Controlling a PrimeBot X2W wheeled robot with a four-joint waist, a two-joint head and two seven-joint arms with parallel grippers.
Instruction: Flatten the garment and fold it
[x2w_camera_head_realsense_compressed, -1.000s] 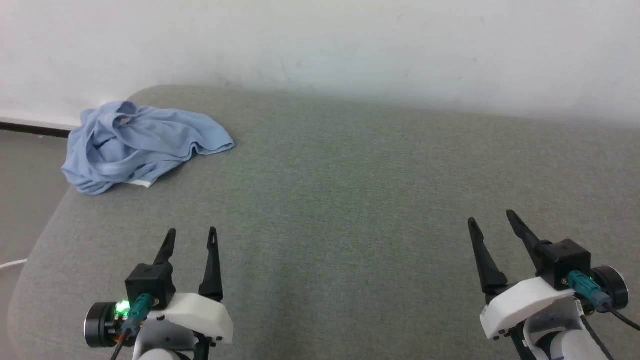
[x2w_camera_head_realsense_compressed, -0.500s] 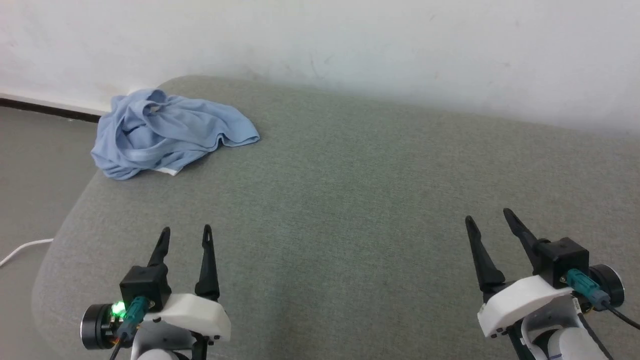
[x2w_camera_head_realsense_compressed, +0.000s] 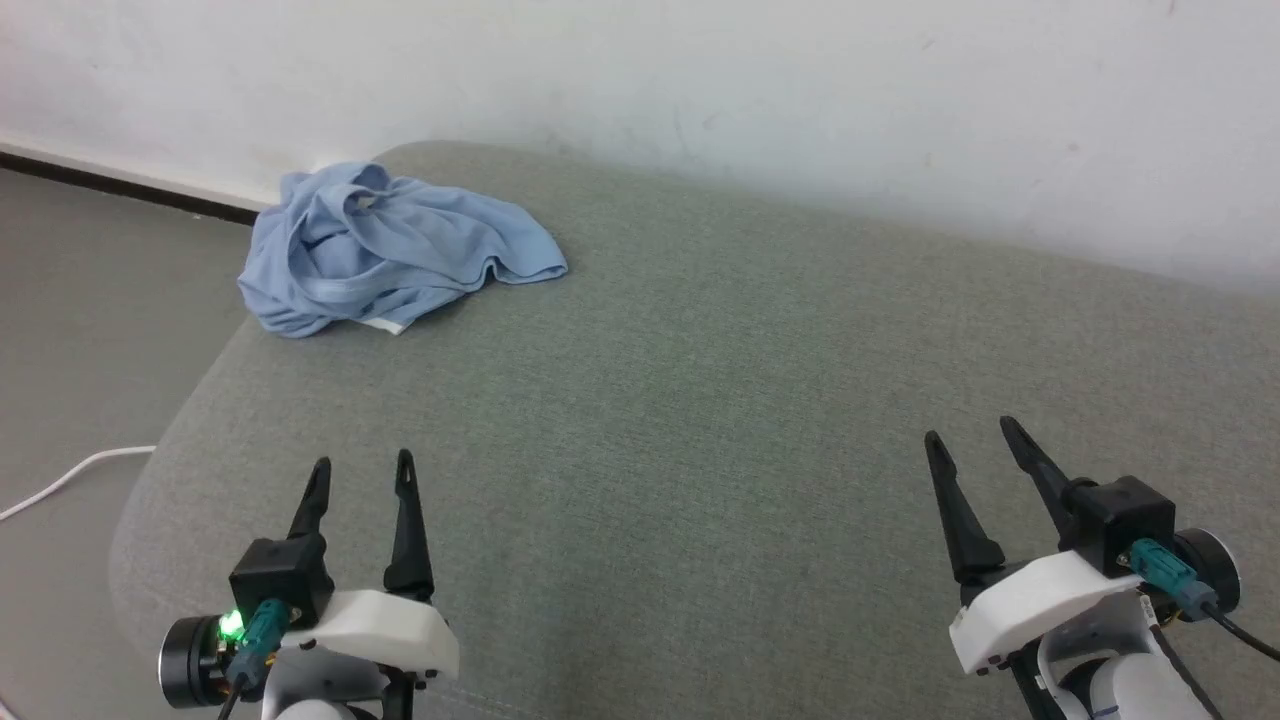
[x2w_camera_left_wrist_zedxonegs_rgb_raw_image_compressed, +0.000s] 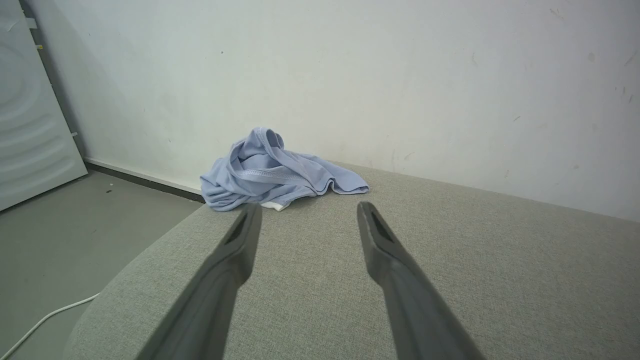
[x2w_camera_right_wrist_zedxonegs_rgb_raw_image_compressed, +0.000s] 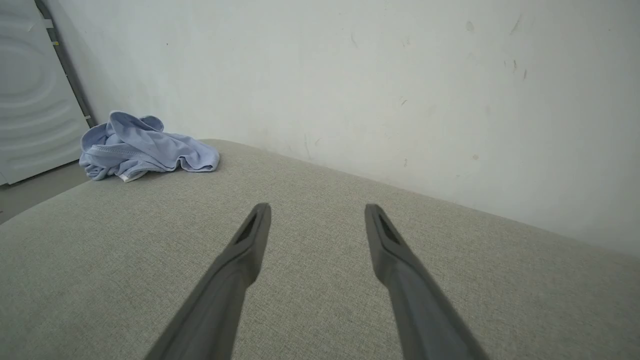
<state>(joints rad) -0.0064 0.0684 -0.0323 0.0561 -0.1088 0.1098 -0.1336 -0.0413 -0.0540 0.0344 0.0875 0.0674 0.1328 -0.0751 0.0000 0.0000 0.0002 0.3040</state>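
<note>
The garment (x2w_camera_head_realsense_compressed: 390, 245) is a light blue shirt lying in a crumpled heap at the far left corner of the grey-green padded surface (x2w_camera_head_realsense_compressed: 700, 380), a bit of white lining showing at its near edge. Ahead of the left fingers it appears as a bunched pile (x2w_camera_left_wrist_zedxonegs_rgb_raw_image_compressed: 272, 172), and far to the upper left in the right wrist view (x2w_camera_right_wrist_zedxonegs_rgb_raw_image_compressed: 142, 146). My left gripper (x2w_camera_head_realsense_compressed: 360, 466) hovers open near the front left, well short of the garment. At the front right my right gripper (x2w_camera_head_realsense_compressed: 968, 432) stands open, nothing between its fingers.
A white wall (x2w_camera_head_realsense_compressed: 700, 80) rises right behind the surface. The rounded left edge drops to a grey floor (x2w_camera_head_realsense_compressed: 90, 330) where a white cable (x2w_camera_head_realsense_compressed: 70, 475) lies. A pale ribbed panel (x2w_camera_left_wrist_zedxonegs_rgb_raw_image_compressed: 30, 125) stands at the far left.
The head camera has turned left: the garment and surface shifted right in the picture and more floor shows. Both grippers have moved a little and turned left with it, still open.
</note>
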